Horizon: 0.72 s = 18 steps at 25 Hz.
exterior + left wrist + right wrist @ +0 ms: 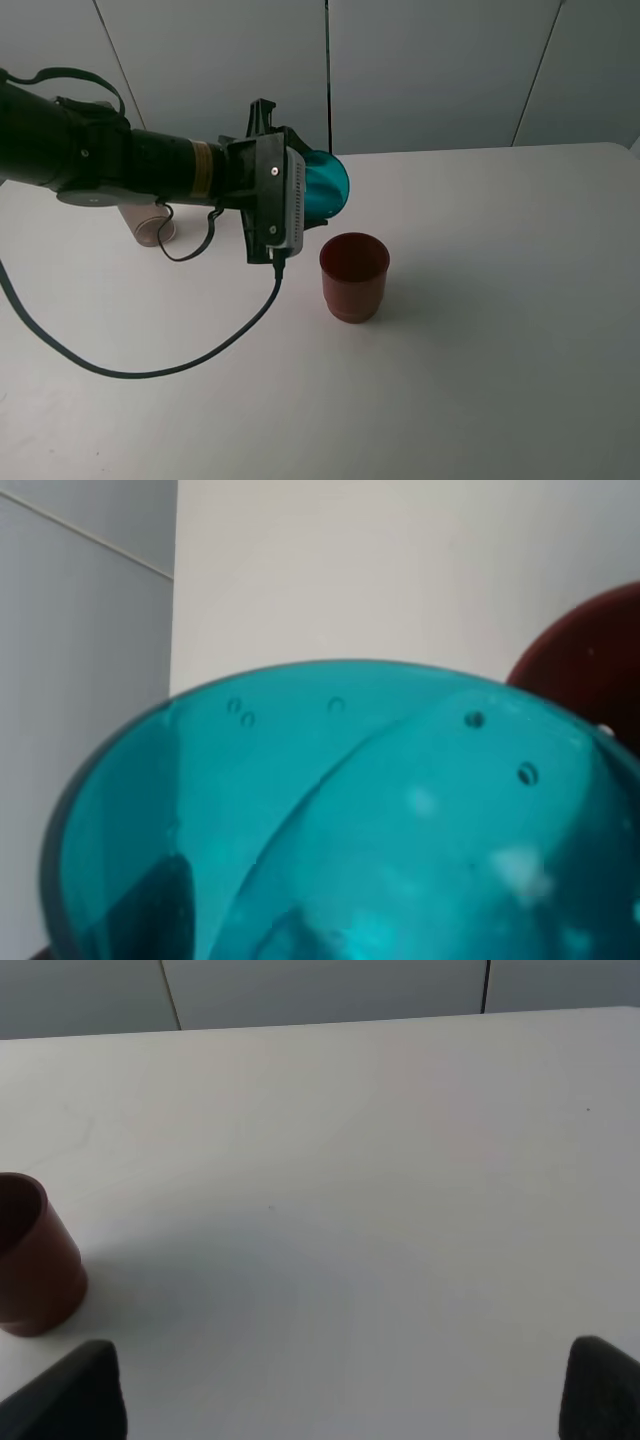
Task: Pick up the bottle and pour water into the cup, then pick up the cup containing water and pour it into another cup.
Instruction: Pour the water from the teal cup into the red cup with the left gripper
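While the left gripper [302, 195] is clamping the teal cup [330, 187] tipped sideways, its long axis lying toward the red cup [354, 275] just below, the right gripper [332, 1390] is hanging back, jaws spread.

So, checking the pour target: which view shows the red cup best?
Exterior high: the red cup is whole and upright. Right wrist cuts it at the frame edge; left wrist shows only a sliver behind the teal cup.

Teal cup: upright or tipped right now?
Tipped. The teal cup lies on its side in the air, near the upright red cup.
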Each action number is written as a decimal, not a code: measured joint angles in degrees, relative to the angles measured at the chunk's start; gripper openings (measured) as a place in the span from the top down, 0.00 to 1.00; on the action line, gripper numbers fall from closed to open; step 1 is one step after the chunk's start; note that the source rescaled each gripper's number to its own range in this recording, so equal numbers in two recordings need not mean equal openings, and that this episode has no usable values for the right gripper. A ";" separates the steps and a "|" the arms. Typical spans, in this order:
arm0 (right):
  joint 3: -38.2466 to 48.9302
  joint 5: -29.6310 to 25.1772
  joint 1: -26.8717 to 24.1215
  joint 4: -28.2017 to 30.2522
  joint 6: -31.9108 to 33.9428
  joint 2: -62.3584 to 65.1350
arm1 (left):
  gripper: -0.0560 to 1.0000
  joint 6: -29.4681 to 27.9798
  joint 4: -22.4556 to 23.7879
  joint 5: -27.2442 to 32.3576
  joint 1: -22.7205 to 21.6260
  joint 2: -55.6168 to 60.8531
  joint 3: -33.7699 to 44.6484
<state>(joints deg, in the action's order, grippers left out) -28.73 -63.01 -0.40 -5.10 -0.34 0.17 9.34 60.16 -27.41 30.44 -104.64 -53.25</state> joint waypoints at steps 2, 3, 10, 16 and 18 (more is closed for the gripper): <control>0.00 0.00 0.00 0.00 0.00 0.00 | 0.94 0.28 0.00 0.17 0.00 0.00 0.00; 0.00 0.00 0.00 0.00 0.00 0.00 | 0.94 0.55 0.00 0.17 0.10 0.00 0.00; 0.00 0.00 0.00 0.00 0.34 0.00 | 0.94 3.96 0.00 0.39 0.05 0.00 0.00; 0.00 0.00 0.00 0.00 0.34 0.00 | 0.94 6.40 0.00 0.39 0.05 0.00 0.00; 0.00 0.00 0.00 0.00 0.00 0.00 | 0.94 6.91 0.00 0.39 0.05 0.00 0.00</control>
<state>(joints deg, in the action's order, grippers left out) -28.73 -63.01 -0.40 -5.10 -0.34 0.17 16.25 60.16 -27.02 30.49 -104.64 -53.25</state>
